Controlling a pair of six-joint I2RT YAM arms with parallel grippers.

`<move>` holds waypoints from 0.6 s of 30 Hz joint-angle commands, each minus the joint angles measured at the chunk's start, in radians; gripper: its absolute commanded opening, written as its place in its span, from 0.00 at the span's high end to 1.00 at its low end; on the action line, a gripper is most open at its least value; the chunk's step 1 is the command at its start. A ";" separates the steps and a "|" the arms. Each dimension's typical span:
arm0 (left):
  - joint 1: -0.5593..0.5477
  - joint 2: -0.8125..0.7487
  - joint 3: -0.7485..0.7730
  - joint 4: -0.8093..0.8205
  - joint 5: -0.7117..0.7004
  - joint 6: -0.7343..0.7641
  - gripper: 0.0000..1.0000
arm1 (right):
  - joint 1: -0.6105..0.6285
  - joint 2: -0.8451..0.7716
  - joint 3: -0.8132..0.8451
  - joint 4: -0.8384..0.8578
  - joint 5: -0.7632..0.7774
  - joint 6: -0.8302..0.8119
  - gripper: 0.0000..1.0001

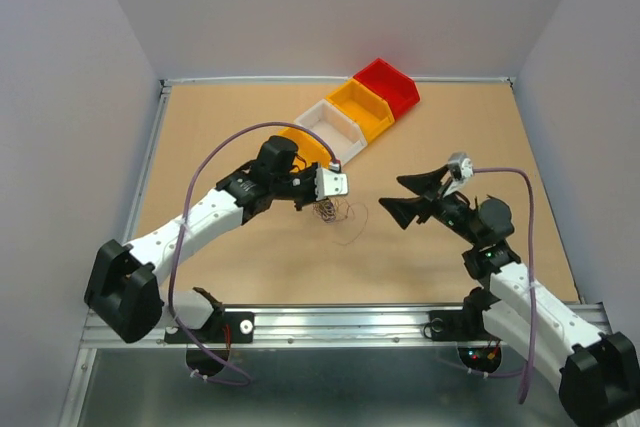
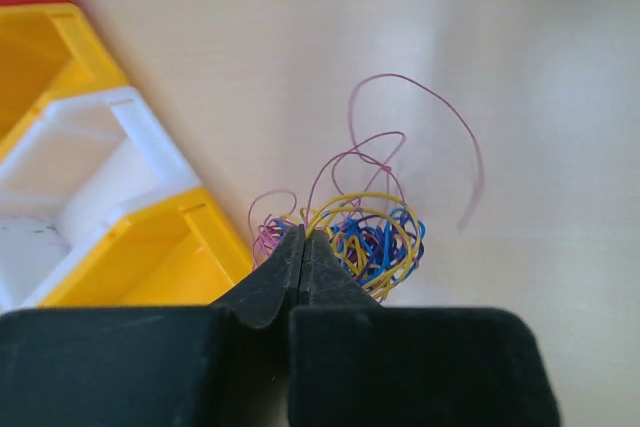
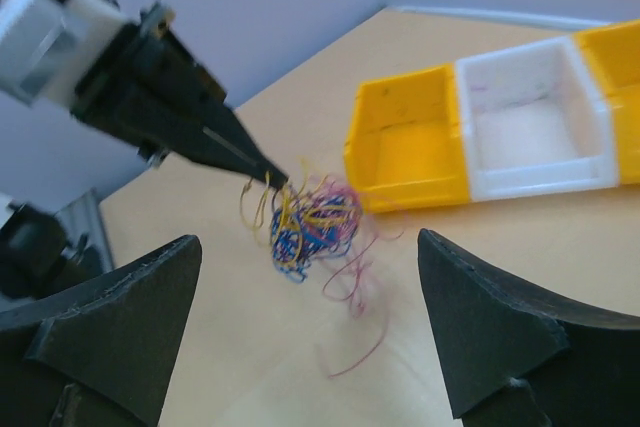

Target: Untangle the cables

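Note:
The cables (image 1: 331, 212) are a small wad of thin blue, yellow and purple wires in the middle of the table. My left gripper (image 1: 320, 204) is shut on the wad's edge; in the left wrist view its jaws (image 2: 303, 239) are pressed together on yellow strands of the wad (image 2: 365, 232). One purple strand (image 2: 440, 117) loops out to the right. My right gripper (image 1: 402, 197) is open and empty, to the right of the wad. In the right wrist view the wad (image 3: 310, 219) hangs from the left fingertips (image 3: 262, 169), in line with my right gripper's (image 3: 308, 247) gap but beyond it.
A row of bins runs diagonally behind the wad: a yellow bin (image 1: 305, 142) close to the left gripper, a white bin (image 1: 335, 125), another yellow bin (image 1: 362, 107) and a red bin (image 1: 388, 82). Walls enclose the table on three sides.

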 commanded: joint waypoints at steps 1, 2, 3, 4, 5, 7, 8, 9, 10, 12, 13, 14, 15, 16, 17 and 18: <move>0.005 -0.104 -0.053 0.134 0.048 -0.099 1.00 | 0.008 0.106 -0.010 0.257 -0.252 0.010 0.08; 0.005 -0.118 -0.056 0.146 0.042 -0.115 1.00 | 0.015 0.132 -0.011 0.293 -0.273 0.018 0.08; 0.007 -0.141 -0.061 0.160 0.042 -0.147 1.00 | 0.023 0.190 -0.002 0.320 -0.299 0.022 0.08; 0.007 -0.151 -0.067 0.186 0.033 -0.162 1.00 | 0.034 0.218 0.004 0.353 -0.306 0.019 0.08; 0.007 -0.158 -0.070 0.186 0.030 -0.174 1.00 | 0.064 0.247 0.016 0.360 -0.304 0.012 0.08; 0.007 -0.170 -0.070 0.208 0.030 -0.201 1.00 | 0.104 0.325 0.053 0.367 -0.301 -0.036 0.09; 0.008 -0.171 -0.070 0.214 0.028 -0.210 1.00 | 0.155 0.369 0.065 0.367 -0.284 -0.071 0.09; 0.008 -0.171 -0.068 0.214 0.028 -0.210 1.00 | 0.178 0.370 0.078 0.369 -0.275 -0.071 0.09; 0.008 -0.173 -0.070 0.217 0.030 -0.216 1.00 | 0.222 0.420 0.105 0.374 -0.263 -0.106 0.09; 0.008 -0.175 -0.070 0.222 0.030 -0.225 1.00 | 0.264 0.469 0.134 0.375 -0.251 -0.139 0.09; 0.010 -0.181 -0.070 0.225 0.028 -0.237 1.00 | 0.282 0.515 0.147 0.375 -0.246 -0.165 0.09; 0.012 -0.184 -0.068 0.229 0.030 -0.242 1.00 | 0.311 0.541 0.177 0.374 -0.222 -0.175 0.09; 0.013 -0.191 -0.070 0.231 0.030 -0.248 1.00 | 0.324 0.561 0.190 0.375 -0.202 -0.191 0.10; 0.013 -0.196 -0.068 0.232 0.031 -0.257 1.00 | 0.334 0.603 0.215 0.375 -0.183 -0.199 0.10; 0.013 -0.201 -0.068 0.232 0.031 -0.262 1.00 | 0.353 0.621 0.226 0.377 -0.169 -0.206 0.10; 0.013 -0.205 -0.064 0.231 0.033 -0.270 1.00 | 0.362 0.641 0.239 0.377 -0.131 -0.214 0.11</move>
